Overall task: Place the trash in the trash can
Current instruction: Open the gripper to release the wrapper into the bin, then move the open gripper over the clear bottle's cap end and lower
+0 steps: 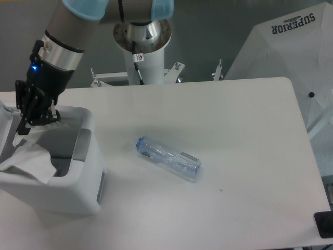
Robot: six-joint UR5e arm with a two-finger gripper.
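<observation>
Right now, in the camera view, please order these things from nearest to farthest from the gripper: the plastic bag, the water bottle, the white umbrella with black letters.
1. The plastic bag, just below the gripper, draped over the trash can at the left edge.
2. The water bottle, lying on the table's middle.
3. The white umbrella, far right, beyond the table.

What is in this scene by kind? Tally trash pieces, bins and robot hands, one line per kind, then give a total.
Trash pieces: 2, the water bottle lying on the table and the plastic bag draped over the bin's edge
Bins: 1, the white trash can
Robot hands: 1, the hand over the bin
Total: 4
</observation>
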